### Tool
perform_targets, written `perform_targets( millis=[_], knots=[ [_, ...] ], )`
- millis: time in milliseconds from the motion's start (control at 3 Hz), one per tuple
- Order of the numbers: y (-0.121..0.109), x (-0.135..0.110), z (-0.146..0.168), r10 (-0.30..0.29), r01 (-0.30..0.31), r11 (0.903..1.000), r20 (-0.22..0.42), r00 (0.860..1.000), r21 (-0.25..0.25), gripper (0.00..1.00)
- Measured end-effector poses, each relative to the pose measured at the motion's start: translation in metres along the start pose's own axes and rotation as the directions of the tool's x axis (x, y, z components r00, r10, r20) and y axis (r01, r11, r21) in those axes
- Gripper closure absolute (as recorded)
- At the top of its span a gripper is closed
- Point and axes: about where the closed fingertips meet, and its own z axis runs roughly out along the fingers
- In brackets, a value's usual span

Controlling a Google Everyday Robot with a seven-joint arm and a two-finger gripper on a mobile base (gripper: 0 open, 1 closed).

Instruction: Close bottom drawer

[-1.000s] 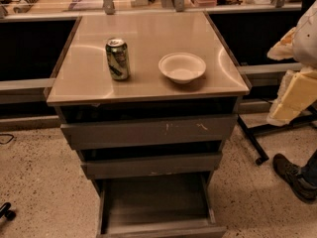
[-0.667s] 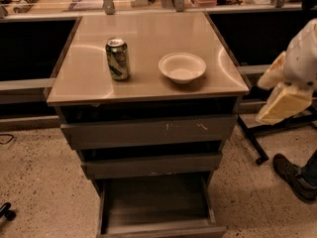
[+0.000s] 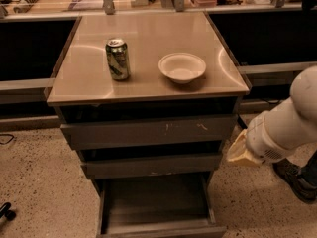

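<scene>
The bottom drawer [image 3: 156, 205] is the lowest and narrowest of three grey-brown drawers. It stands pulled out toward me, with its shallow empty tray showing and its flat front [image 3: 163, 230] at the lower edge of the view. My gripper [image 3: 239, 151] comes in from the right on a white arm [image 3: 285, 123]. It hangs beside the cabinet's right side, level with the middle drawer [image 3: 151, 166], above and to the right of the open tray, touching nothing.
A green can [image 3: 118, 58] and a white bowl [image 3: 182, 67] stand on the cabinet top [image 3: 89, 83]. The top drawer [image 3: 148, 132] with pale scratches juts out slightly. A person's dark shoe [image 3: 296, 180] is on the floor at right. A cluttered counter [image 3: 74, 4] runs behind.
My arm has swung down and left, from high at the right edge to beside the cabinet's right side. The drawers, can and bowl have not moved.
</scene>
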Motion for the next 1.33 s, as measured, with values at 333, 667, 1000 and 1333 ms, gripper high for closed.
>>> perform_targets(
  millis=[333,667,1000,1333],
  knots=[
    [-0.007,0.001,0.021,0.006,-0.007,0.9991,0.021,1.000,0.042,1.00],
    [-0.009,0.000,0.019,0.005,-0.006,0.9989,0.022,1.000,0.047,1.00],
    [-0.008,0.006,0.026,0.002,-0.003,0.9985,0.006,1.000,0.055,1.00],
    [-0.002,0.040,0.078,0.003,-0.003,0.9990,-0.015,1.000,0.044,1.00]
  ],
)
